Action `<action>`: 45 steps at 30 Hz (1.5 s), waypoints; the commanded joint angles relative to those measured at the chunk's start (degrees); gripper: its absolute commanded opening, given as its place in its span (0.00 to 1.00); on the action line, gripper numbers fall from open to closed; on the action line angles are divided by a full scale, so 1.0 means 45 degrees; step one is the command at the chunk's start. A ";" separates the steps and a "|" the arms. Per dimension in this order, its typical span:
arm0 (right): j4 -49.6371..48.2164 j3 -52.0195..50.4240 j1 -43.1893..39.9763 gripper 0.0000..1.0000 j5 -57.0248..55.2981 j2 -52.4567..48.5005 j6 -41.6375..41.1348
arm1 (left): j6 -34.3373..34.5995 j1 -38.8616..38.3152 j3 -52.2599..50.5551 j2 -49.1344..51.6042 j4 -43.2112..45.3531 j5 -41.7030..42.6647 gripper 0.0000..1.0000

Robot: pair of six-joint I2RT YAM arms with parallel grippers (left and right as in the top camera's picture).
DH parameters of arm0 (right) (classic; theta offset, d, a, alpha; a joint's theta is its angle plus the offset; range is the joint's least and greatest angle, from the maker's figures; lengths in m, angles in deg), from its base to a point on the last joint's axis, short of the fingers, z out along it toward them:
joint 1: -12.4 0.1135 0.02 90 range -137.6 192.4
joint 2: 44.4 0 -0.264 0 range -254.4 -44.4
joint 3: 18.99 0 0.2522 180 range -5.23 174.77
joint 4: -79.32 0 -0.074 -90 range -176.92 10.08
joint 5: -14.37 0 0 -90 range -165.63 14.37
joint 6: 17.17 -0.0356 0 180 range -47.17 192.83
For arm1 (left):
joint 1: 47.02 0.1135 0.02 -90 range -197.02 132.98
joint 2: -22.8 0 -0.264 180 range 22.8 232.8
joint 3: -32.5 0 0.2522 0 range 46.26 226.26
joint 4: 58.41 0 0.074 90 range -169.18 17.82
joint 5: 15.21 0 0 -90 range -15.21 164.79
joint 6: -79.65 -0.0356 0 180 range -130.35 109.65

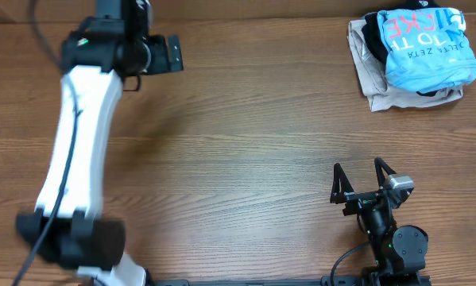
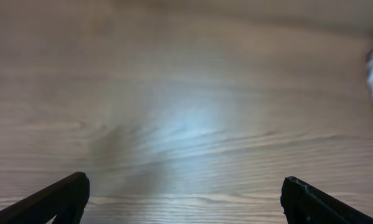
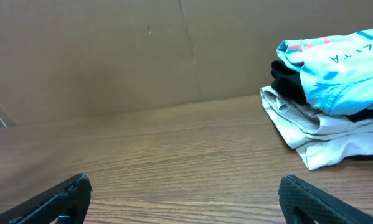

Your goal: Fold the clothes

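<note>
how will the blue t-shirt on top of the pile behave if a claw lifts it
Probably floppy: the blue t-shirt lies in soft creased folds, so it would likely drape and unfold when lifted. It sits on the black garment and beige garment, so a push may drag those too.

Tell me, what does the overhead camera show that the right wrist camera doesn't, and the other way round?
Only overhead: the whole left arm stretched across the table, and the full lettered top of the blue t-shirt. Only right wrist: the pile side-on, with the t-shirt lying over a black garment and a beige garment at the bottom, and a brown cardboard wall behind. Both: the clothes pile, the wooden table, and the right gripper, open and apart from the pile.
</note>
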 commanded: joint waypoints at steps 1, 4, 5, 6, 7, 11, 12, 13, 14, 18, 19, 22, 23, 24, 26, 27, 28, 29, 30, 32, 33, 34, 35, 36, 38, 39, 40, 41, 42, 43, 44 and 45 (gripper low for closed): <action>-0.0053 -0.0131 -0.0034 1.00 -0.0092 0.0151 -0.0058 | -0.0257 0.0461 -0.0869 -0.1943 0.0641 -0.0296 1.00; -0.0053 -0.0131 -0.0034 1.00 -0.0092 0.0151 -0.0058 | -0.0267 0.0811 -0.3687 -0.3638 0.3094 -0.0219 1.00; -0.0053 -0.0131 -0.0034 1.00 -0.0092 0.0151 -0.0058 | -0.0262 0.0894 -0.4964 -0.4284 0.4357 -0.0087 1.00; -0.0053 -0.0131 -0.0034 1.00 -0.0092 0.0151 -0.0058 | -0.0257 0.0957 -0.6013 -0.4794 0.5401 0.0063 1.00; -0.0053 -0.0131 -0.0034 1.00 -0.0092 0.0151 -0.0058 | -0.0257 0.1035 -0.7329 -0.5430 0.6693 0.0316 1.00; -0.0053 -0.0131 -0.0034 1.00 -0.0092 0.0151 -0.0058 | -0.0204 0.1195 -1.1997 -0.7941 1.0613 0.0627 1.00; -0.0053 -0.0131 -0.0034 1.00 -0.0092 0.0151 -0.0058 | -0.0214 0.1195 -1.3090 -0.8616 1.1385 0.0593 1.00; -0.0053 -0.0131 -0.0034 1.00 -0.0092 0.0151 -0.0058 | -0.0214 0.1195 -1.4115 -0.9282 1.2075 0.0520 1.00; -0.0053 -0.0131 -0.0034 1.00 -0.0092 0.0151 -0.0058 | -0.0214 0.1195 -1.5067 -0.9918 1.2696 0.0500 1.00; -0.0053 -0.0131 -0.0034 1.00 -0.0092 0.0151 -0.0058 | -0.0209 0.1195 -1.8583 -1.2463 1.4989 0.0408 1.00; -0.0053 -0.0131 -0.0034 1.00 -0.0092 0.0151 -0.0058 | -0.0214 0.1195 -1.9302 -1.3066 1.5484 0.0374 1.00; -0.0053 -0.0131 -0.0034 1.00 -0.0092 0.0151 -0.0058 | -0.0219 0.1195 -2.1362 -1.4955 1.6684 0.0068 1.00; -0.0053 -0.0131 -0.0034 1.00 -0.0092 0.0151 -0.0058 | -0.0214 0.1195 -2.1891 -1.5499 1.6864 -0.0063 1.00; -0.0053 -0.0131 -0.0034 1.00 -0.0092 0.0151 -0.0058 | -0.0214 0.1195 -2.2299 -1.5907 1.7029 -0.0107 1.00; -0.0053 -0.0131 -0.0034 1.00 -0.0092 0.0151 -0.0058 | -0.0219 0.1195 -2.3139 -1.6752 1.7325 -0.0219 1.00; -0.0053 -0.0131 -0.0034 1.00 -0.0092 0.0151 -0.0058 | -0.0214 0.1195 -2.3513 -1.7170 1.7437 -0.0340 1.00; -0.0053 -0.0131 -0.0034 1.00 -0.0092 0.0151 -0.0058 | -0.0214 0.1195 -2.3790 -1.7510 1.7524 -0.0398 1.00; -0.0053 -0.0131 -0.0034 1.00 -0.0092 0.0151 -0.0058 | -0.0214 0.1195 -2.4111 -1.7913 1.7670 -0.0461 1.00; -0.0053 -0.0131 -0.0034 1.00 -0.0092 0.0151 -0.0058 | -0.0214 0.1200 -2.4392 -1.8297 1.7777 -0.0525 1.00; -0.0053 -0.0131 -0.0034 1.00 -0.0092 0.0151 -0.0058 | -0.0253 0.1287 -2.4431 -1.8977 1.7325 -0.0607 1.00; -0.0053 -0.0131 -0.0034 1.00 -0.0092 0.0151 -0.0058 | -0.0257 0.1360 -2.4431 -1.9220 1.7272 -0.0607 1.00; -0.0053 -0.0131 -0.0034 1.00 -0.0092 0.0151 -0.0058 | -0.0257 0.1447 -2.4431 -1.9467 1.7248 -0.0597 1.00; -0.0053 -0.0131 -0.0034 1.00 -0.0092 0.0151 -0.0058 | -0.0262 0.1574 -2.4431 -1.9686 1.7214 -0.0602 1.00; -0.0053 -0.0131 -0.0034 1.00 -0.0092 0.0151 -0.0058 | -0.0262 0.1676 -2.4431 -1.9817 1.7136 -0.0607 1.00; -0.0053 -0.0131 -0.0034 1.00 -0.0087 0.0151 -0.0058 | -0.0262 0.1967 -2.4431 -2.0123 1.6708 -0.0607 1.00; -0.0053 -0.0131 -0.0034 1.00 -0.0092 0.0151 -0.0058 | -0.0262 0.2118 -2.4431 -2.0288 1.6393 -0.0607 1.00; -0.0053 -0.0131 -0.0034 1.00 -0.0092 0.0151 -0.0058 | -0.0262 0.2244 -2.4431 -2.0434 1.6106 -0.0607 1.00; -0.0053 -0.0131 -0.0034 1.00 -0.0092 0.0151 -0.0058 | -0.0262 0.2458 -2.4431 -2.0711 1.5538 -0.0607 1.00; -0.0053 -0.0131 -0.0034 1.00 -0.0087 0.0151 -0.0058 | -0.0262 0.2565 -2.4431 -2.0920 1.5110 -0.0607 1.00; -0.0053 -0.0131 -0.0034 1.00 -0.0092 0.0151 -0.0058 | -0.0257 0.2671 -2.4431 -2.1153 1.4615 -0.0607 1.00; -0.0053 -0.0131 -0.0034 1.00 -0.0092 0.0151 -0.0058 | -0.0257 0.2730 -2.4431 -2.1391 1.4115 -0.0602 1.00; -0.0053 -0.0131 -0.0034 1.00 -0.0092 0.0151 -0.0058 | -0.0253 0.2754 -2.4431 -2.1653 1.3503 -0.0588 1.00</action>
